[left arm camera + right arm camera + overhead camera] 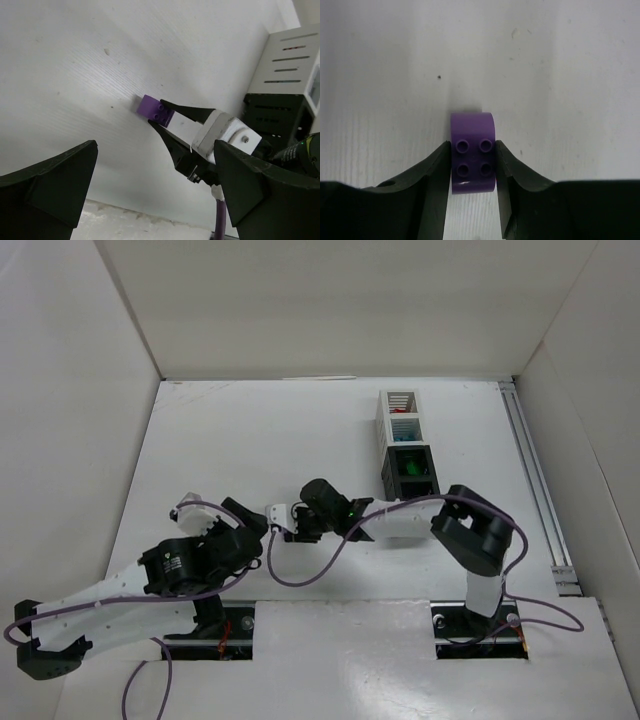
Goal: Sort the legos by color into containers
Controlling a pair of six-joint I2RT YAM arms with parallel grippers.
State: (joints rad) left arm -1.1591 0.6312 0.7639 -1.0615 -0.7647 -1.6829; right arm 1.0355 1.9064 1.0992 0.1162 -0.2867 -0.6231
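A purple lego (472, 131) with four studs sits between my right gripper's (472, 159) two black fingers, which press on both its sides just above the white table. The left wrist view shows the same purple lego (154, 109) at the tips of the right gripper (161, 116). My left gripper (154, 145) is open and empty, close to the left of the right gripper (274, 520) in the top view. The containers (407, 440) stand in a row at the back right: two white, then two black. They hold red, cyan and green legos.
White walls enclose the table on three sides. A metal rail (535, 480) runs along the right edge. Purple cables (300, 575) loop between the arms. The white and black bins also show in the left wrist view (280, 95).
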